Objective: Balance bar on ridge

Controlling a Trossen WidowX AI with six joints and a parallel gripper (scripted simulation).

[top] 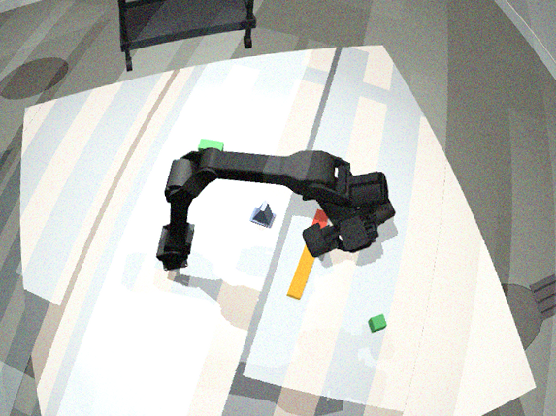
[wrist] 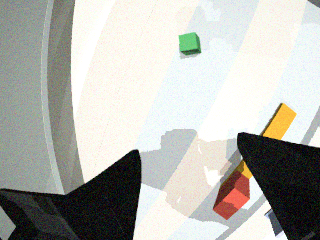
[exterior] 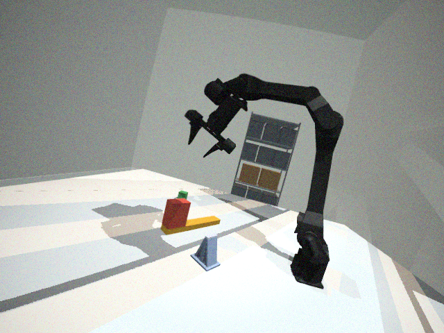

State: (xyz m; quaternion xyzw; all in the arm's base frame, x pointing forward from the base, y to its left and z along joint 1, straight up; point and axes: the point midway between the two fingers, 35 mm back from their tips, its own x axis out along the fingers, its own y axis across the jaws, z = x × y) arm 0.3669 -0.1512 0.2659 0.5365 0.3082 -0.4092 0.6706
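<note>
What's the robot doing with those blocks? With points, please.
The robot arm isn't holding anything right now. Its fingers [top: 316,240] [exterior: 196,150] are open, up above the table. Below them, the yellow bar [top: 300,274] [exterior: 202,223] [wrist: 279,122] lies flat on the table with a red block [top: 320,217] [exterior: 176,214] [wrist: 231,196] standing on one end. The bar should end up balanced on the blue ridge [top: 262,215] [exterior: 211,252] [wrist: 274,222], but that hasn't happened yet: the ridge stands beside it with nothing on top.

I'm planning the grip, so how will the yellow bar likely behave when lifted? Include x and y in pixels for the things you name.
The bar [top: 300,275] [exterior: 202,223] [wrist: 280,121] looks straight, so probably stiff. A tall red block [top: 320,217] [exterior: 176,214] [wrist: 232,199] stands on one end, so that end likely feels heavier and may dip if gripped mid-length.
</note>
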